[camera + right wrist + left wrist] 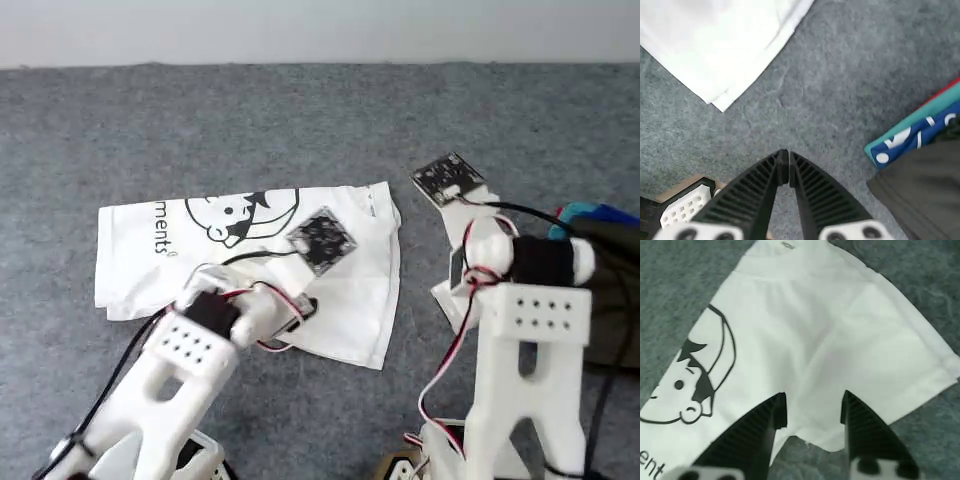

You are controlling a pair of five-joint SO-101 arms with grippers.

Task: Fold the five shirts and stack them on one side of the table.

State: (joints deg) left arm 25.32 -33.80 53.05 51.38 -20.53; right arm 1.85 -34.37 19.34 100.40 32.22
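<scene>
White shirt is lying on the tabletop; left tool is hovering over its edge, jaws apart. Right tool, pinched closed and empty, is hanging near stacked shirts.

One white shirt. One pile of folded shirts, at least three colours of layer, exact count unclear. Two grippers: left gripper, right gripper.

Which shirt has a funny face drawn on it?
The white shirt lying spread on the grey table; the dark grey shirt and blue shirt piled at the side show none.
</scene>
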